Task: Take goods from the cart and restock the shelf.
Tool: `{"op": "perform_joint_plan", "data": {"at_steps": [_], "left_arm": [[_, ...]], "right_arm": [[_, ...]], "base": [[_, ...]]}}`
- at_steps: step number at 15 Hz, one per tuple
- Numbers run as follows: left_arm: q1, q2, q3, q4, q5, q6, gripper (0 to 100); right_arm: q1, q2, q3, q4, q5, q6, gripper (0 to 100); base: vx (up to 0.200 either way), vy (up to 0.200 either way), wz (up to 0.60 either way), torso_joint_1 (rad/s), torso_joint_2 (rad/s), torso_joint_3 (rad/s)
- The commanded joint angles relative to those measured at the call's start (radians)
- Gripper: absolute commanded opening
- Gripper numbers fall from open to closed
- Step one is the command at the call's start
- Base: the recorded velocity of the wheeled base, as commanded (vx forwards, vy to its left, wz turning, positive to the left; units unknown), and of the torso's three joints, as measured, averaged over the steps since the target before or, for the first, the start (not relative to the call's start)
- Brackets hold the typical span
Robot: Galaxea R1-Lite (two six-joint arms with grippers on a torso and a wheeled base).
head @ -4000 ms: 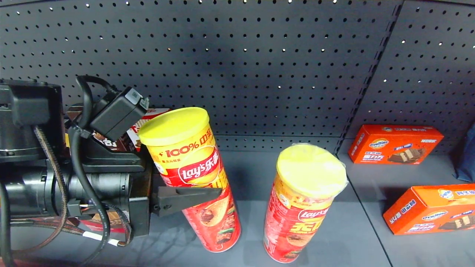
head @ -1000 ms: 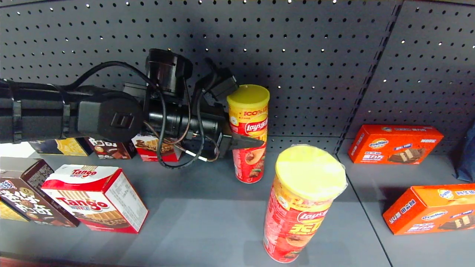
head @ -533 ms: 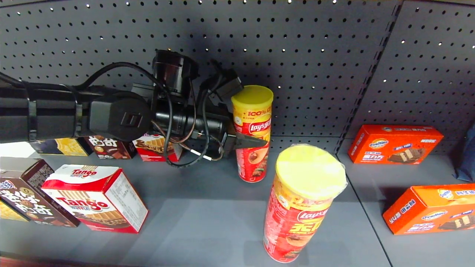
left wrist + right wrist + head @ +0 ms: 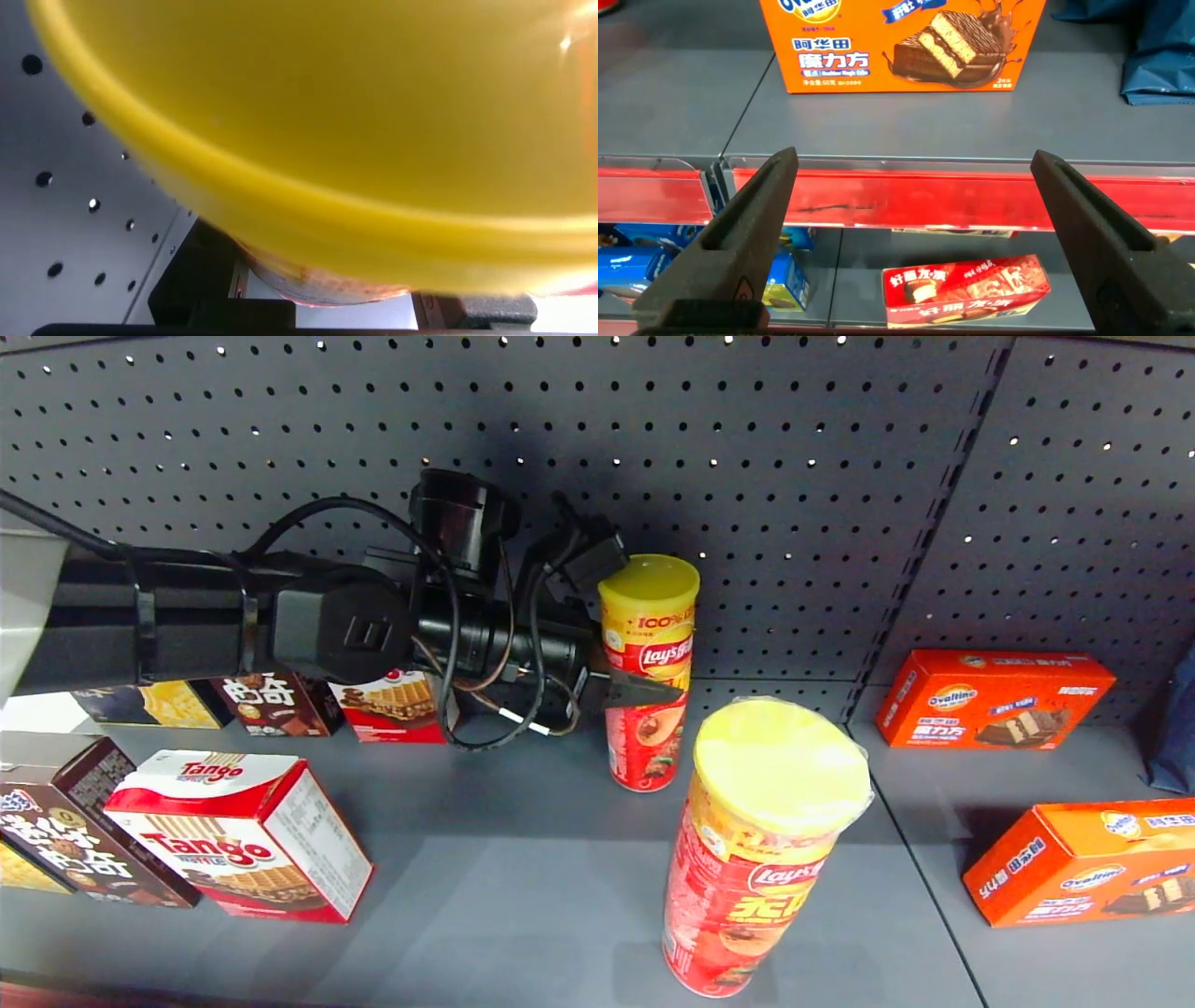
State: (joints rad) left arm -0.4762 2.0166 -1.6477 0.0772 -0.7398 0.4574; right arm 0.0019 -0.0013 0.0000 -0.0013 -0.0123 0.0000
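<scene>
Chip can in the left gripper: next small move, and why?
Probably ease the chip can straight down before releasing. The left gripper holds it upright at the back of the shelf, close to the pegboard; I cannot tell whether its base touches the shelf.

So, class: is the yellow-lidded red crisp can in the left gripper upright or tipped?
Upright: the yellow-lidded red can stands vertical in the left gripper, lid uppermost.

Left arm outstretched, level; left end effector clamps chip can. Right end effector spread wide.
</scene>
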Motion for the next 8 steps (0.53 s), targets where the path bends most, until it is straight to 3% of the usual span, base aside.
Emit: {"op": "perform_joint_plan", "data": {"at_steps": [1,8], "left_arm": [[-0.001,0.013,-0.008,-0.001,0.000,0.000,0],[-0.007,0.040,-0.003,-0.001,0.002,0.029,0]], "right_arm": [[0.000,0.001,0.000,0.000,0.000,0.000,100],[0.000,0.001,0.000,0.000,0.000,0.000,100]], "base": [[0.000,0.000,0.00,0.000,0.00,0.000],[0.000,0.000,0.00,0.000,0.00,0.000]]}}
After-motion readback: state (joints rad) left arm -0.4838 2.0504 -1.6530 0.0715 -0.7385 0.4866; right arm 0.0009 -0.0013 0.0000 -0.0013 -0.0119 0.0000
